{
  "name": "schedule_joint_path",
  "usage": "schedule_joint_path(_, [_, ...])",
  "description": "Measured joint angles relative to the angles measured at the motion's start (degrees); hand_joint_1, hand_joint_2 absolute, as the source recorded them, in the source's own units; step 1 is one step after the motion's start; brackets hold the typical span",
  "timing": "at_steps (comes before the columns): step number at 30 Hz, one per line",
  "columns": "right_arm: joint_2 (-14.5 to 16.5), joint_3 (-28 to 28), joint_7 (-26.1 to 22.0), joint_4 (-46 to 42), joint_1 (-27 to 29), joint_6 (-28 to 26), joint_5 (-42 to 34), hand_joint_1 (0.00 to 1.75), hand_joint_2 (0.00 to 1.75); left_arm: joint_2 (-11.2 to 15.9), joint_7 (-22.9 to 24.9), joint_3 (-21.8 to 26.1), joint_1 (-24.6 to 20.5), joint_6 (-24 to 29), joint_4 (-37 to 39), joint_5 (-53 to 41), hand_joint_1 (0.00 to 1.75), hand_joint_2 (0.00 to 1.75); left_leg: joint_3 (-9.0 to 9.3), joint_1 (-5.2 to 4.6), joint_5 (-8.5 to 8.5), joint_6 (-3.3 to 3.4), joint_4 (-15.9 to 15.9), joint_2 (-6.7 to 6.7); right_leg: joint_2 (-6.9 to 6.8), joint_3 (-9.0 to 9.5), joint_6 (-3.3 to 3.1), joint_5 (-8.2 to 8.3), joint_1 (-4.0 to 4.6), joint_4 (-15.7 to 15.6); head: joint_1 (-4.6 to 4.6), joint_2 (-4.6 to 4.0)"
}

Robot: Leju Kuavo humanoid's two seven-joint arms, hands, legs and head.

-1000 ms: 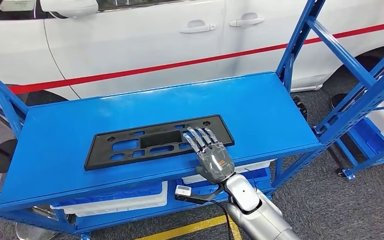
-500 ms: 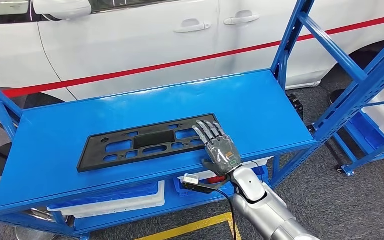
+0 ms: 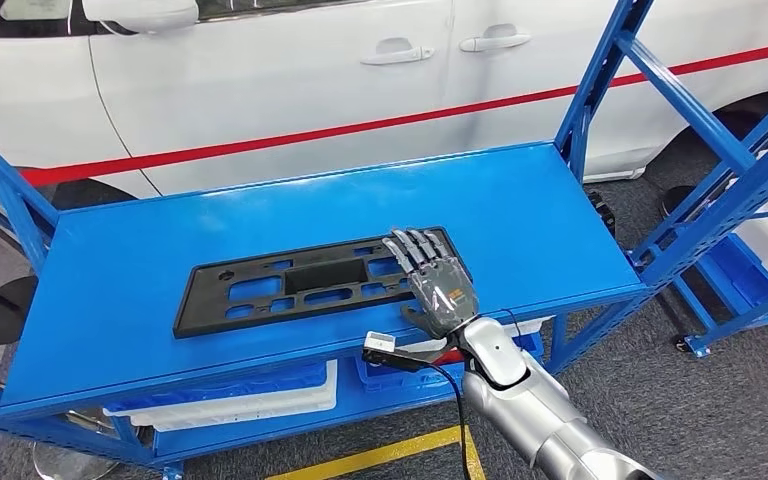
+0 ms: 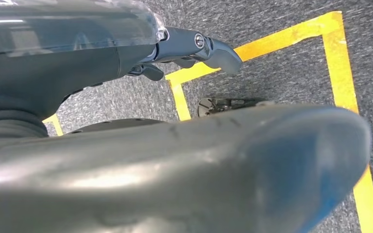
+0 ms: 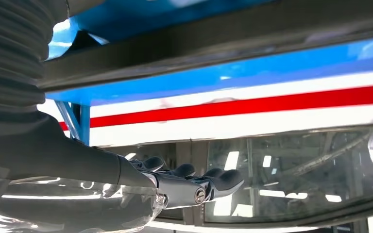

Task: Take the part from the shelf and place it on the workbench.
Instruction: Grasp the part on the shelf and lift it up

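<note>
Black part [image 3: 310,285], unlabelled, on blue shelf [image 3: 520,215]

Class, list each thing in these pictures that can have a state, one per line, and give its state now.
black part: lying flat on the shelf, not lifted.
right hand: fingers spread, resting over the part's right end, gripping nothing.
left hand: hanging over the floor, holding nothing.
blue shelf: top level bears the part.
car doors: closed.
</note>
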Motion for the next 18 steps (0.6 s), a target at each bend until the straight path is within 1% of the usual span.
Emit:
schedule_joint_path(1, [0.2,0.0,0.0,0.1,-0.2,0.1,-0.2,0.0,1.75,0.0,0.0,0.0,0.0,0.0,0.0,0.0,0.0,0.0,-0.09,-0.1,-0.09,-0.28,0.1,0.01,0.02,0.82,-0.24,0.38,0.11,-1.8,-0.02,0.0])
schedule_joint_path(2, [0.5,0.1,-0.1,0.3,-0.4,0.2,-0.4,0.0,1.75,0.0,0.0,0.0,0.0,0.0,0.0,0.0,0.0,0.0,-0.17,-0.18,-0.13,-0.57,0.2,0.03,0.06,1.01,-0.48,0.26,0.23,-2.4,-0.05,0.0])
schedule_joint_path(4, [1.2,0.1,-0.2,0.6,-0.8,0.9,-0.9,0.0,1.75,0.0,0.0,0.0,0.0,0.1,0.0,0.0,0.0,0.0,-0.19,-0.08,-0.29,-1.2,0.2,0.06,0.09,0.98,-1.09,0.43,0.15,-2.7,-0.05,0.0])
schedule_joint_path(5, [1.6,0.2,-0.6,0.8,-1.1,1.3,-1.3,0.0,1.75,0.0,0.0,0.0,0.0,0.1,0.0,0.0,0.0,0.0,-0.47,-0.01,-0.88,-1.54,0.9,0.08,0.07,1.04,-1.45,0.54,0.07,-2.9,-0.05,0.0])
schedule_joint_path(6, [2.0,0.2,-1.0,1.0,-1.6,1.6,-1.7,0.0,1.75,0.0,0.0,0.0,0.0,0.2,0.0,0.1,0.0,0.0,-1.21,0.04,-2.03,-1.86,2.7,0.09,0.04,1.11,-1.78,0.65,-0.02,-3.1,-0.07,0.0])
schedule_joint_path(7, [2.4,0.2,-1.5,1.2,-2.0,1.9,-2.2,0.0,1.75,0.0,0.0,0.0,0.0,0.2,0.0,0.1,0.0,0.0,-2.49,0.12,-3.66,-2.12,5.5,0.11,-0.01,1.14,-2.01,0.69,-0.06,-3.1,-0.09,0.0])
schedule_joint_path(8, [2.8,0.2,-2.0,1.5,-2.3,2.1,-2.7,0.0,1.75,0.0,0.0,0.0,0.0,0.2,0.0,0.1,0.0,0.0,-4.22,0.17,-5.52,-2.33,9.3,0.11,-0.05,1.13,-2.17,0.67,-0.03,-3.1,-0.1,0.0])
schedule_joint_path(9, [3.2,0.2,-2.5,1.9,-2.5,2.3,-3.1,0.0,1.75,0.0,0.0,0.0,0.1,0.3,0.0,0.2,0.0,0.0,-5.99,0.21,-6.97,-2.48,13.0,0.11,-0.1,1.13,-2.26,0.64,0.01,-3.1,-0.12,0.0])
schedule_joint_path(10, [3.5,0.2,-2.9,2.3,-2.7,2.6,-3.5,0.0,1.75,0.0,0.0,0.0,0.2,0.3,0.0,0.2,0.0,0.0,-7.23,0.24,-7.56,-2.59,15.5,0.11,-0.13,1.13,-2.3,0.61,0.05,-3.0,-0.11,-0.01])
schedule_joint_path(11, [3.7,0.2,-3.2,2.7,-2.9,2.8,-3.9,0.0,1.75,0.0,-0.1,0.0,0.3,0.3,0.0,0.2,0.0,0.0,-7.61,0.27,-7.1,-2.63,16.1,0.11,-0.14,1.13,-2.32,0.57,0.06,-3.0,-0.12,-0.01])
schedule_joint_path(12, [4.0,0.3,-3.5,3.0,-3.1,3.2,-4.2,0.0,1.75,0.0,-0.2,0.0,0.3,0.3,0.0,0.2,0.0,0.0,-6.92,0.29,-5.64,-2.6,14.5,0.12,-0.11,1.16,-2.3,0.53,0.07,-2.9,-0.12,-0.01])
schedule_joint_path(13, [4.4,0.4,-3.8,3.4,-3.5,3.8,-4.5,0.0,1.75,0.0,-0.4,0.0,0.3,0.3,0.0,0.2,0.0,0.0,-5.27,0.31,-3.5,-2.48,10.9,0.14,-0.06,1.19,-2.25,0.48,0.07,-2.8,-0.12,-0.01])
schedule_joint_path(14, [4.7,0.5,-4.2,3.8,-4.1,4.4,-4.8,0.0,1.75,0.1,-0.6,0.0,0.3,0.3,0.0,0.2,0.0,0.0,-3.39,0.3,-1.77,-2.29,6.8,0.18,-0.01,1.2,-2.14,0.41,0.12,-2.8,-0.12,0.0])
schedule_joint_path(15, [5.0,0.6,-4.5,4.3,-4.7,5.1,-5.2,0.0,1.75,0.1,-0.9,0.0,0.1,0.3,0.0,0.2,0.0,0.0,-1.83,0.22,-0.55,-2.01,3.4,0.19,0.06,1.13,-1.96,0.37,0.2,-2.7,-0.11,0.0])
schedule_joint_path(16, [5.2,0.8,-4.9,4.8,-5.4,5.8,-5.5,0.0,1.75,0.1,-1.1,0.0,0.0,0.3,0.0,0.2,0.0,0.0,-0.88,0.11,0.04,-1.71,1.2,0.18,0.08,1.03,-1.71,0.38,0.27,-2.6,-0.08,-0.01])
schedule_joint_path(18, [5.5,1.1,-5.5,5.7,-6.3,6.7,-6.0,0.0,1.75,0.2,-1.3,0.0,-0.2,0.1,0.0,0.2,0.0,0.0,-0.65,-0.1,0.1,-1.12,0.3,0.07,0.06,0.87,-1.13,0.52,0.31,-2.7,-0.05,-0.01])
